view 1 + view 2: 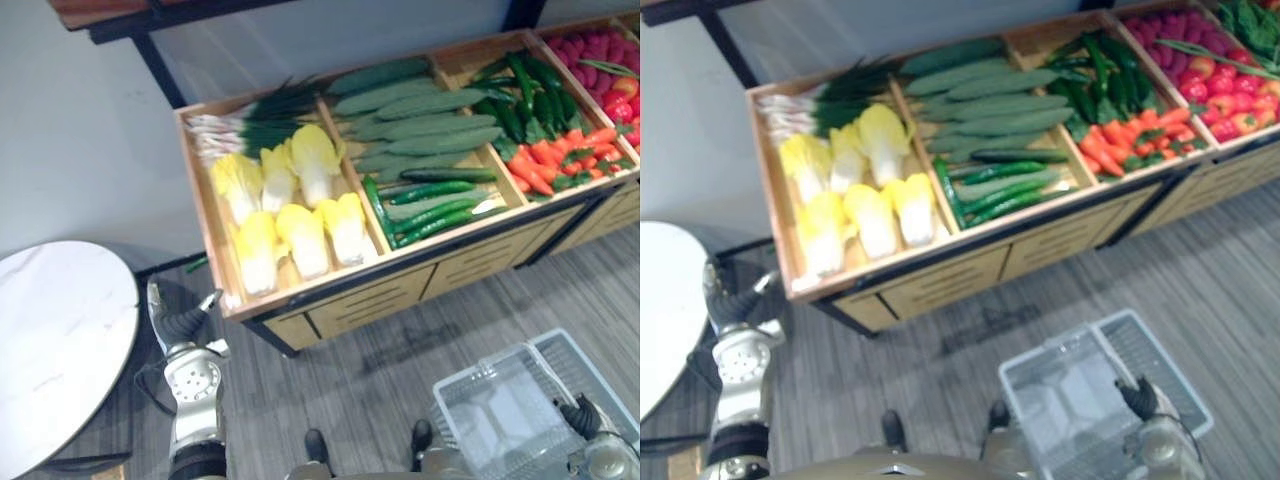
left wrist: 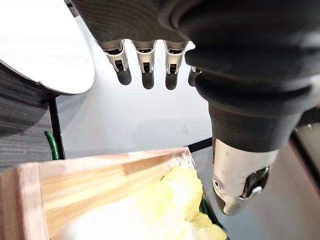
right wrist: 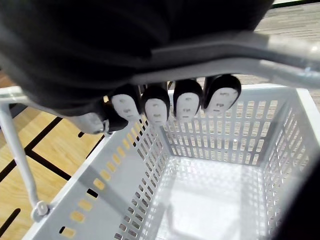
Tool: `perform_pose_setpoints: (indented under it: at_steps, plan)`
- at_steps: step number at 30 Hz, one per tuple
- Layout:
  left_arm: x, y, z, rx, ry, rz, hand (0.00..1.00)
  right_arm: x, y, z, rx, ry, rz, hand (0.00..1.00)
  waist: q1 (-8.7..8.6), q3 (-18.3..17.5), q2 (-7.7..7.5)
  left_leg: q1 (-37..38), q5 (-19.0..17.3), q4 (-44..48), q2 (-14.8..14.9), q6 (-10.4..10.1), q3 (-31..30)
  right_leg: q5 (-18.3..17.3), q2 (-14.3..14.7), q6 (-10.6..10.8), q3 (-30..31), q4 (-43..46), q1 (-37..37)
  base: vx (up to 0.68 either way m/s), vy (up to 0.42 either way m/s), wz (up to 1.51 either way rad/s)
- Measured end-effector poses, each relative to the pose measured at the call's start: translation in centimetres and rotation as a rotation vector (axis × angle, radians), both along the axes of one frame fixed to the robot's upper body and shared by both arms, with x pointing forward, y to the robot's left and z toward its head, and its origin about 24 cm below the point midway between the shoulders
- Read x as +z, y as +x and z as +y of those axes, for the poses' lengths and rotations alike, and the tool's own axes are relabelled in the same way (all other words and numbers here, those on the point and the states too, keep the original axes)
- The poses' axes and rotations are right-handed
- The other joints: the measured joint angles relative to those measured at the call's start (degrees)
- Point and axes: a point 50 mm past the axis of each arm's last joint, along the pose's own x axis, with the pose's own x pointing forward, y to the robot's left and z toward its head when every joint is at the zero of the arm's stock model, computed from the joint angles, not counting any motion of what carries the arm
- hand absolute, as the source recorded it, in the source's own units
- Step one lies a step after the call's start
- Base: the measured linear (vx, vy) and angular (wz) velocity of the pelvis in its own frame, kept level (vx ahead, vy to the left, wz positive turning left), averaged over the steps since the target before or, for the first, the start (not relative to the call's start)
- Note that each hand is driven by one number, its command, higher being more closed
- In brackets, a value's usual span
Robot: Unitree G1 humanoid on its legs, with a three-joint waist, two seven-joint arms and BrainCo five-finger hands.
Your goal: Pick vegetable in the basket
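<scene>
A wooden display stand holds yellow-white cabbages [image 1: 300, 235] in its left bin, with spring onions [image 1: 245, 125] behind them. My left hand [image 1: 182, 320] is raised just off the bin's front left corner; in its wrist view the fingers [image 2: 145, 62] are straight and hold nothing, with a cabbage [image 2: 172, 205] below them. A white plastic basket [image 1: 520, 385] hangs low at the right and has nothing in it. My right hand [image 1: 585, 415] carries it, fingers [image 3: 185, 102] curled round the grey handle [image 3: 287, 72].
Further bins hold long cucumbers [image 1: 420, 125], green peppers [image 1: 520, 100], carrots [image 1: 555, 160] and red produce [image 1: 600, 50]. A round white table [image 1: 50, 340] stands close on the left of my left arm. Grey plank floor [image 1: 380, 350] lies between me and the stand.
</scene>
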Motion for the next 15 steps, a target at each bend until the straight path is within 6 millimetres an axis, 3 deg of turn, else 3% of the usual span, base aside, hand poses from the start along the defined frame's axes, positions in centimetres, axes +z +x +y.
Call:
perform_pose_setpoints:
  at_steps: [5,8,15]
  plan:
    - [0.0,1.6,0.6,0.062,-0.003,0.021,0.0,0.7,2.2,0.9,0.057,-0.002,-0.055,1.0,-0.31,2.2,-0.51,-0.9,0.0,0.0,0.6,0.0,2.5,1.0,1.0,-0.4,3.0,-0.6,-2.6,0.04,-0.019,-0.3]
    - [0.2,2.0,0.8,0.093,-0.001,0.013,0.0,0.9,3.0,1.2,0.078,-0.009,-0.077,1.0,-1.35,2.7,-0.6,-1.5,0.0,0.0,0.8,-0.1,2.7,1.2,1.3,-0.4,3.5,-0.6,-3.5,0.07,-0.022,-0.13]
    - [1.0,3.2,0.3,0.106,-0.004,-0.02,0.0,1.0,3.5,1.8,0.108,-0.017,-0.099,1.0,-1.47,3.6,-1.37,-1.3,-0.1,0.0,0.8,-0.1,3.9,2.0,1.2,-0.5,4.5,-1.2,-3.7,0.02,0.002,-0.08]
